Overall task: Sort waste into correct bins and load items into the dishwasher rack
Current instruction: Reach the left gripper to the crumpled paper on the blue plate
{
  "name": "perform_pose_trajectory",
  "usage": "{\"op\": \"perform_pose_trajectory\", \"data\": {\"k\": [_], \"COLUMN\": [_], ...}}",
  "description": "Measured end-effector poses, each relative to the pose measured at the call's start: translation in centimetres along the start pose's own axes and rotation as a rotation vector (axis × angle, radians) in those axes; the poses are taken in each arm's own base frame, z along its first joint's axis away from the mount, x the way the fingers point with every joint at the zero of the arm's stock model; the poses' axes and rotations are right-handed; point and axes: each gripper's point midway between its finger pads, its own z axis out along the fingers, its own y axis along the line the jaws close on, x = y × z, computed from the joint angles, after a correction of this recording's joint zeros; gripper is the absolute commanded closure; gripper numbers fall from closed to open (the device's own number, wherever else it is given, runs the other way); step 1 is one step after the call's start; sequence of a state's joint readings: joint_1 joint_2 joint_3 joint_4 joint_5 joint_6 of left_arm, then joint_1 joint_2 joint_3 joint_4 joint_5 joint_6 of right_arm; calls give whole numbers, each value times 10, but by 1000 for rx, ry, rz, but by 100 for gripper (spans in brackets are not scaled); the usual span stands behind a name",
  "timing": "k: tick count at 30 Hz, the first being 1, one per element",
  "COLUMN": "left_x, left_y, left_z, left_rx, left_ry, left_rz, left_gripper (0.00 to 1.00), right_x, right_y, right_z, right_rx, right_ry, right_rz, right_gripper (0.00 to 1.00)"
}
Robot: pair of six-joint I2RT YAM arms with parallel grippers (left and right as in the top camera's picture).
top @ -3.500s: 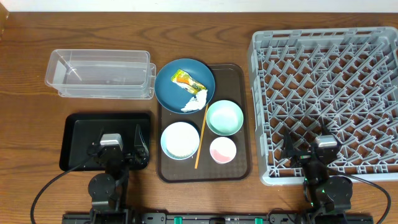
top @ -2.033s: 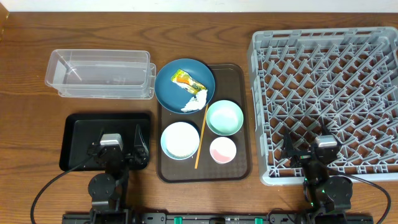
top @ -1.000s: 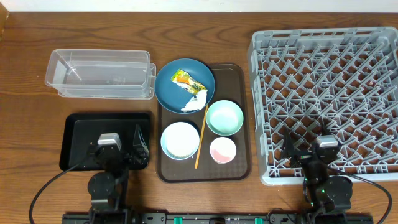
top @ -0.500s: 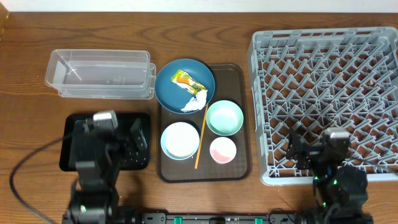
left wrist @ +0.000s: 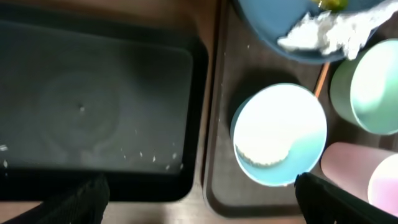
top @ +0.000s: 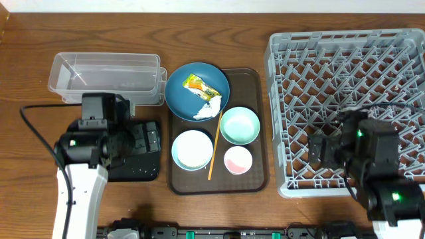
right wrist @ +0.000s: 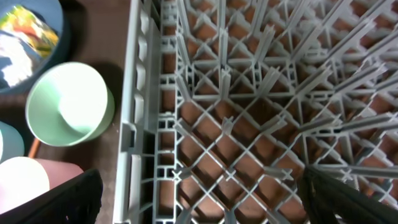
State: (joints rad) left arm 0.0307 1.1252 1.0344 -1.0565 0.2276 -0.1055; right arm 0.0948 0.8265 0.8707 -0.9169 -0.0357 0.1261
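When viewed from overhead, shows the left gripper (top: 145, 138) above the right end of the black tray (top: 143, 172), toward the counter's front-left corner, and the right gripper (top: 317, 147) over the front-left part of the grey rack (top: 345, 53) along the right edge. Places the clear tub (top: 106, 76) near the back-left corner and the brown serving tray (top: 251, 86) mid-counter, carrying the dark-blue plate (top: 179, 99) with wrapper (top: 198, 84) and tissue (top: 209, 108) on it, the mint-green bowl (top: 240, 125), pale-blue bowl (top: 192, 149), pink bowl (top: 238, 160) and wooden stick (top: 214, 151).

From the left wrist, finds the fingers (left wrist: 74, 199) spread wide, grasping nothing, above the black tray's right rim; catches white rice (left wrist: 261, 154) lying in the pale-blue bowl.

From the right wrist, finds the fingers (right wrist: 62, 199) likewise splayed and empty over the rack's left wall, with the mint-green bowl near that wall, apart from it.
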Motion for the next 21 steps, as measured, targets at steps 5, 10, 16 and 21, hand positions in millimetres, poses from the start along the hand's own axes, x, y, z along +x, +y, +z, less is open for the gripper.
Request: {"op": "perform_pose_trajectory", "data": {"k": [5,10,16,21], "left_x": [4,-10,-44,-86], "left_y": [0,-6,-30,-81], "left_z": [8,9,11,14], "left_rx": [5,35,86,153], "left_ry": [52,-1,-132,-231], "left_rz": [-9,2,91,225], "left_gripper": [2,2,1,0], "right_x": [10,10,10,10], "right_y": [3,4,4,3], "right_z": [10,10,10,10], "right_rx": [-20,-22,-21,-18], "right_ry": [72,73,74,74], "right_rz": [4,4,4,4], "right_gripper": [1,1,1,1]}}
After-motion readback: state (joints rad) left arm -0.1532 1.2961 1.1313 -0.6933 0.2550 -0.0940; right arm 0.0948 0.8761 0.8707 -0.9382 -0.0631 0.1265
